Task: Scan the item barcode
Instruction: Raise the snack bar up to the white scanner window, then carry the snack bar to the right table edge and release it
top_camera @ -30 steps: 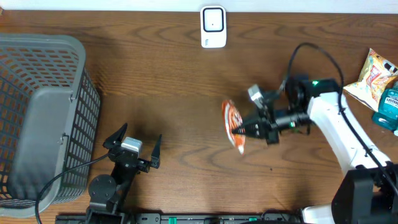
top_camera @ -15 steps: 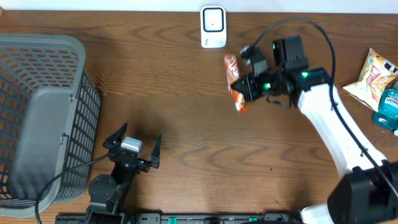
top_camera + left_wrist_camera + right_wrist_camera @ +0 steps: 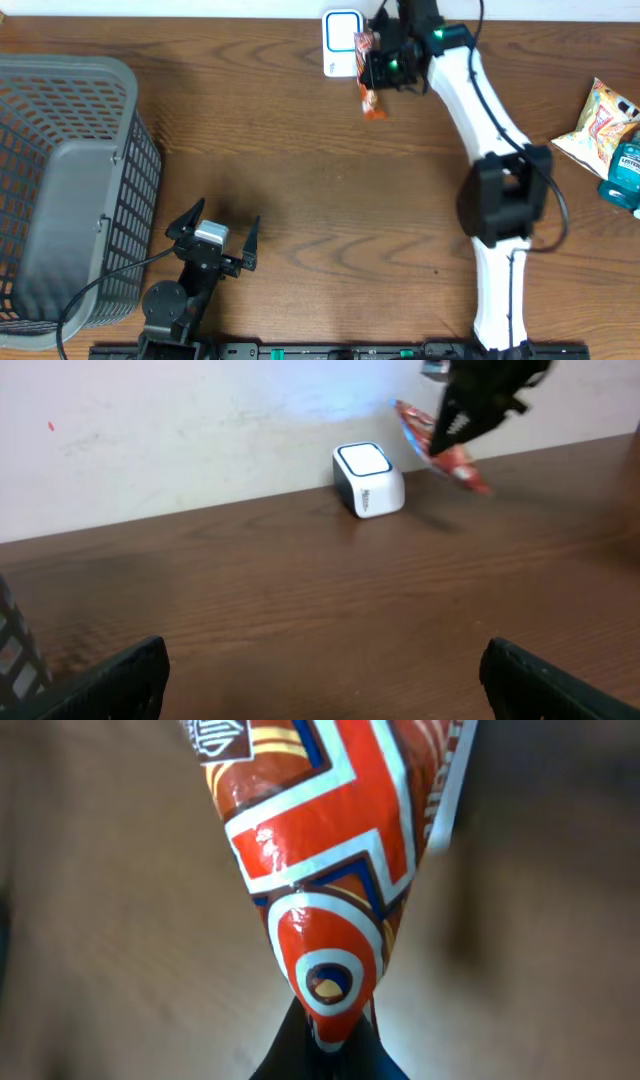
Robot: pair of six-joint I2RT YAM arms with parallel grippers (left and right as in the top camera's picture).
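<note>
Presenting the snack packet (image 3: 371,98) to the scanner (image 3: 342,42) looks like the step in hand: the right claw (image 3: 378,70) grips it in the air just beside the scanner, the left claw (image 3: 222,222) rests wide open, and next the barcode likely needs turning toward the scanner's window.

Even bright light, soft shadows; right wrist view: glare on snack packet (image 3: 330,850), background blurred.
</note>
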